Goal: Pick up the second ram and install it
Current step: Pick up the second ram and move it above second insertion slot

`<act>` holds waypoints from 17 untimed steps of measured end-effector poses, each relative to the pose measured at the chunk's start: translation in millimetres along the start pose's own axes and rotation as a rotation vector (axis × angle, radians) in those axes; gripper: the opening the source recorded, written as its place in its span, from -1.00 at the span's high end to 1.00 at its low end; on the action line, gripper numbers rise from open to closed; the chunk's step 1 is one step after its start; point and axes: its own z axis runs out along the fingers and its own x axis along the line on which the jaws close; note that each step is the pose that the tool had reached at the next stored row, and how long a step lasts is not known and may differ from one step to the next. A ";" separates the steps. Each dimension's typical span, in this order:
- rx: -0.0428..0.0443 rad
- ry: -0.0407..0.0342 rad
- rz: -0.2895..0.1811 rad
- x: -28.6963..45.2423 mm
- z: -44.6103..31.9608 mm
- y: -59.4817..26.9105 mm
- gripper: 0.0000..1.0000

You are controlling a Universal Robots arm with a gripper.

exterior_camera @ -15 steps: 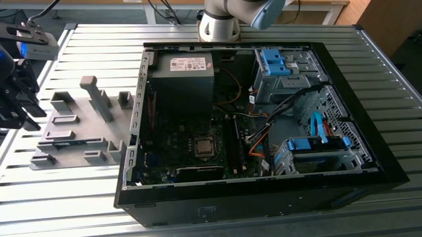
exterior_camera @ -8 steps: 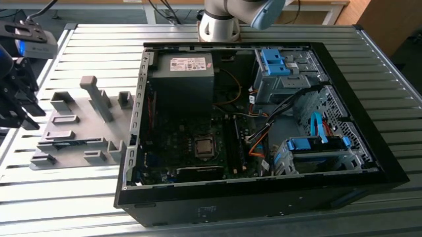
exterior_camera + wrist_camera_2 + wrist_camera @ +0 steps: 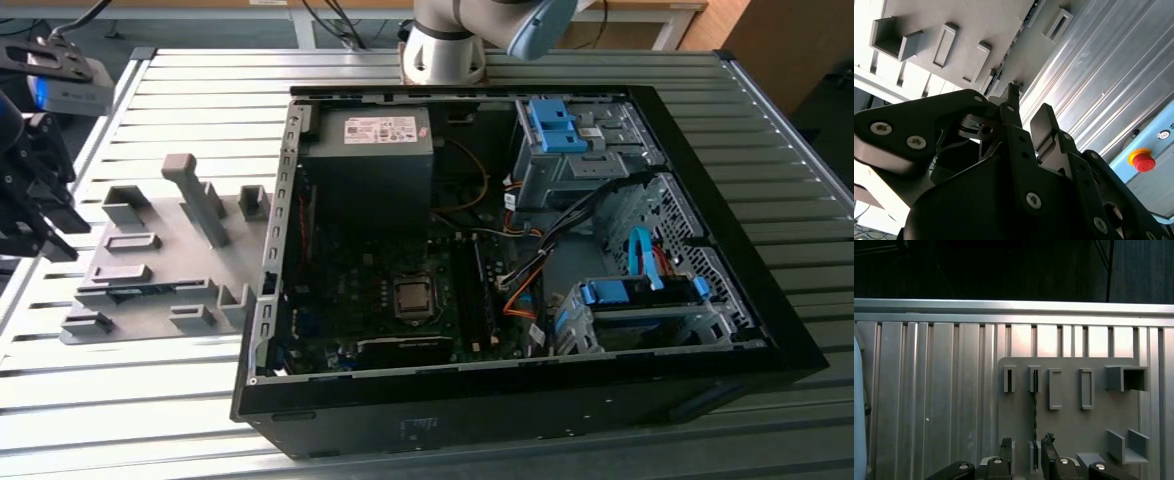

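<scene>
Pincer is hovering at the edge of the grey fixture, fingers standing well apart and gripping nothing. Ram is sitting on edge in the fixture, showing in the first wrist view as a thin dark line running toward the gap between the fingers, just beyond their tips. In the exterior view the fixture is lying on the slatted table, just beside the open case, on the exterior view's left.

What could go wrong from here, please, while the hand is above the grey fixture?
1. The second ram stands on edge and seems nearer to one finger of the open hand; a descent might strike it.
2. Grey blocks stand close beside it.
3. Loose cables lie near the memory slots.
</scene>
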 end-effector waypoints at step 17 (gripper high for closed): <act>0.0001 -0.0143 0.000 0.0 -0.5 0.1 0.26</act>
